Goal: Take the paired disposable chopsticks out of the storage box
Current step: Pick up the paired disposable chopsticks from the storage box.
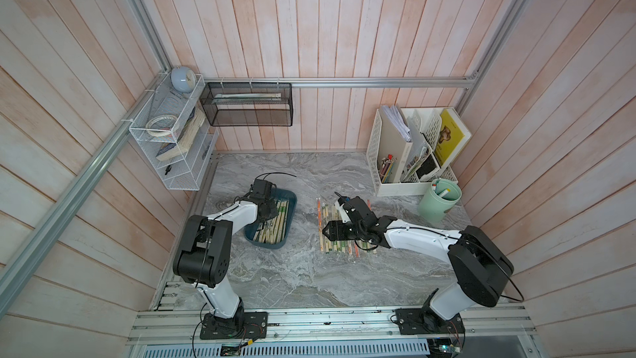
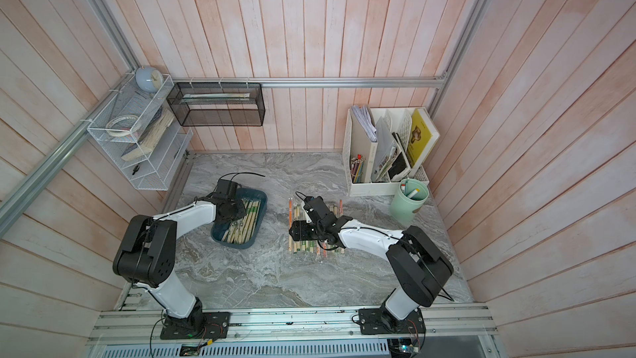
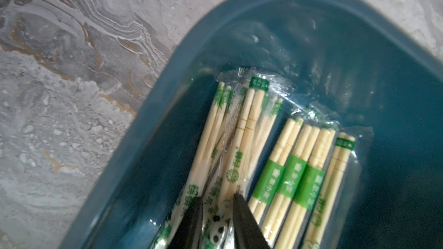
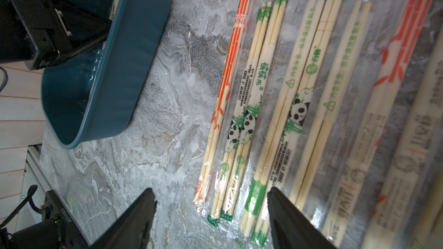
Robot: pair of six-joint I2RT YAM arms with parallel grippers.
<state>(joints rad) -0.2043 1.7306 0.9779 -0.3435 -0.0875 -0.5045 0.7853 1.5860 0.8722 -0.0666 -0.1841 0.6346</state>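
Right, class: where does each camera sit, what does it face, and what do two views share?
Top views: overhead, facing the table; left arm, right arm show.
Left wrist: on left arm, facing into storage box; left end effector shows.
Right wrist: on right arm, facing laid-out chopsticks; open right end effector shows.
Both wrist views share the storage box.

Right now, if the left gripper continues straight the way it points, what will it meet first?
Probably the panda-printed chopsticks in the storage box, straight ahead of the left gripper; they may be touching.
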